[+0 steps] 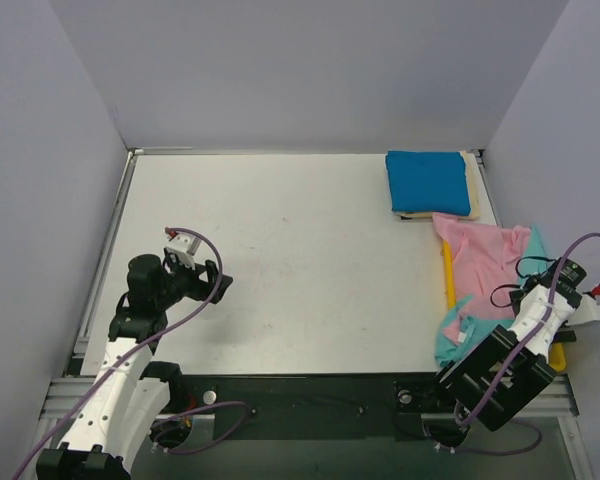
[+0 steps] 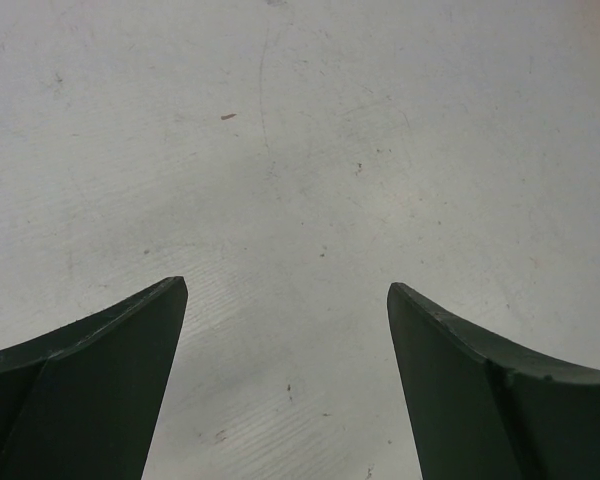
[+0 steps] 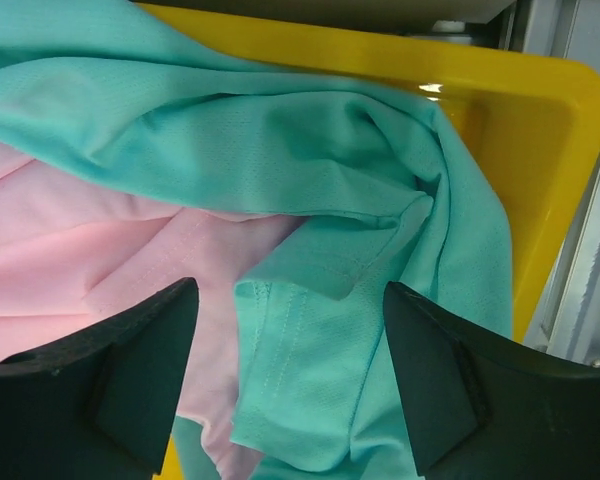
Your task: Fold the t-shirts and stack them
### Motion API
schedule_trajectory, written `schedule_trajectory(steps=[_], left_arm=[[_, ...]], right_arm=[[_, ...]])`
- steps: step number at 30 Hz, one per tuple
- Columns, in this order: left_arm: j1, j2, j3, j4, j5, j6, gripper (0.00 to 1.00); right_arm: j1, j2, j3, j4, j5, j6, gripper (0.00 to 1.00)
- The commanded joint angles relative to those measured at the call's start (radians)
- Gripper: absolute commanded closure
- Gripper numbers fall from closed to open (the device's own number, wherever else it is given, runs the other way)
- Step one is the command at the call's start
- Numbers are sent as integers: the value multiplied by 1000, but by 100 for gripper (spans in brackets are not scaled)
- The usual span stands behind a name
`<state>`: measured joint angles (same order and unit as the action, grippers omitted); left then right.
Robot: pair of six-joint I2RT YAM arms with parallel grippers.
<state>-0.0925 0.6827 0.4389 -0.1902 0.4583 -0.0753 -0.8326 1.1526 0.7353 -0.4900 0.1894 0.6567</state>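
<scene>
- The right claw hangs over the yellow tray at the worktop's 4 o'clock edge. Its jaws stand fairly wide and nothing is pinched yet.
- The teal shirt lies rumpled in the tray. A stitched hem of it runs right between the two fingers, and the pink shirt is bunched against it toward 9 o'clock.
- The step in hand looks like picking one shirt out. It is best to take the teal hem alone, since a deep bite here risks catching the pink cloth under it too.
- The claw should come down onto the doubled hem rather than a loose fold, because the seam gives a firmer hold on thin, slippery fabric.
- A straight lift should come before any drag toward 9 o'clock, so the cloth clears the tray's wall and does not tip it.
- The left claw waits wide and holds nothing above bare worktop at about 8 o'clock, well placed to take a second corner for spreading.
- The blue shirt sits folded on the cream shirt at 1 o'clock, so that stack should be left undisturbed.
</scene>
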Motion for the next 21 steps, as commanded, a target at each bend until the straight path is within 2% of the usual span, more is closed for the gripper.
schedule_trajectory(steps=[1,3,4,5,6,7,11,15,19,21], left_arm=[[17,-9,6,52,28,-4,8],[19,-8,8,49,29,-3,8],[19,-9,8,46,31,-1,8],[19,-9,8,46,39,-1,8],[19,-9,6,47,40,-1,8],[20,-11,6,49,46,-1,8],[22,-5,1,60,52,-6,8],[22,-3,1,70,62,-11,8],[22,0,0,78,63,-12,8],[22,0,1,81,63,-11,8]], right_arm=[[-22,36,-30,34,22,78,33],[-33,77,-17,27,21,93,48],[-39,90,-10,22,22,99,65],[-51,90,-8,18,21,103,74],[-57,79,-11,19,21,103,93],[-57,50,-13,24,24,98,100],[-56,-54,13,28,4,103,100],[-25,-152,139,34,-53,95,100],[171,-191,332,100,-41,0,100],[343,-180,465,122,16,-81,100]])
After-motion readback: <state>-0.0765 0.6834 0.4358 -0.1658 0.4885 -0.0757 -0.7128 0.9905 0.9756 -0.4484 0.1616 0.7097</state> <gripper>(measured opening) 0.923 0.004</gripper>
